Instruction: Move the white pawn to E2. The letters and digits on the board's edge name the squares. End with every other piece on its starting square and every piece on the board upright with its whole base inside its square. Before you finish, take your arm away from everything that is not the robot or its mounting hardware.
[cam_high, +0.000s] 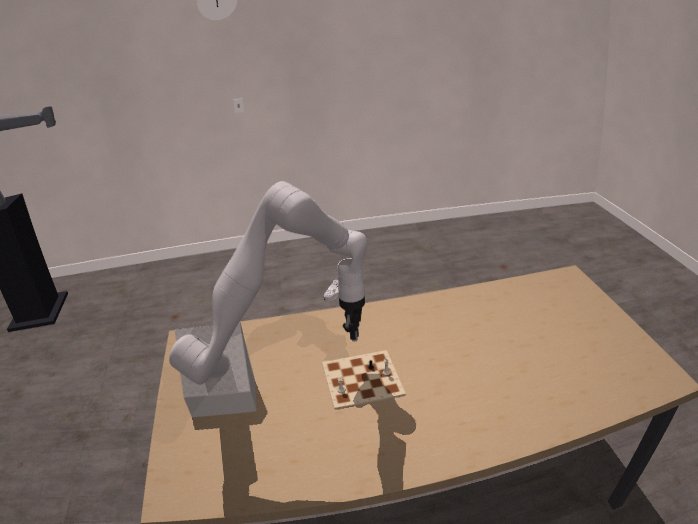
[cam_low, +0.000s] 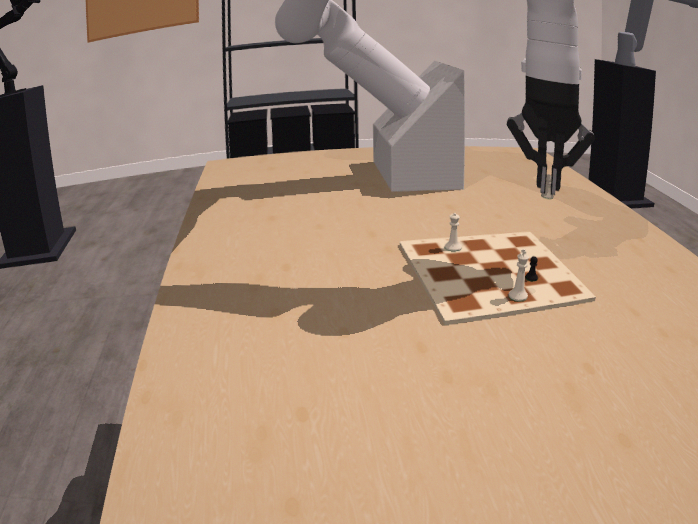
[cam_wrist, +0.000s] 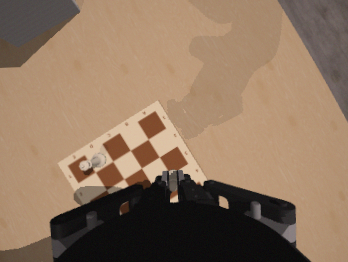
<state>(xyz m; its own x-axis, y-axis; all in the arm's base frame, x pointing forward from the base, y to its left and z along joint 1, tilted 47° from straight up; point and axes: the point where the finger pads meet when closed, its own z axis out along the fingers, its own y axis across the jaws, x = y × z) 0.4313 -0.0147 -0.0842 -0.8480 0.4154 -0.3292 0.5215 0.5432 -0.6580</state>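
so far the pick looks done and the placing is left. the gripper (cam_low: 548, 181) is clamped on the pawn (cam_low: 546, 188), a small pale piece pinched between the fingertips and held high above the table (cam_low: 338, 394), well apart from the board (cam_low: 580, 297). in the wrist view the pawn (cam_wrist: 174, 179) shows as a pale sliver between the dark fingers, with the board's edge just under it.

going near to far in the exterior view: nearest on the board stands a tall white piece (cam_low: 518, 277), with a black pawn (cam_low: 531, 269) just beside it at about 1 o'clock. farther back, at the board's 10 o'clock corner, a second tall white piece (cam_low: 453, 232) stands alone. all three look upright. beyond the board hangs the gripper, and past that the arm's grey base (cam_low: 445, 141).

what remains, as i judge it: carry the pawn over e2, lower it, let go with its base inside the square. the edge letters are too small for me to read, so i cannot tell which square is e2.

room looks generous: most squares are bare and the air over the board is open. the tight spot is the near pair of pieces; a descent close to them risks a nudge from the fingers.
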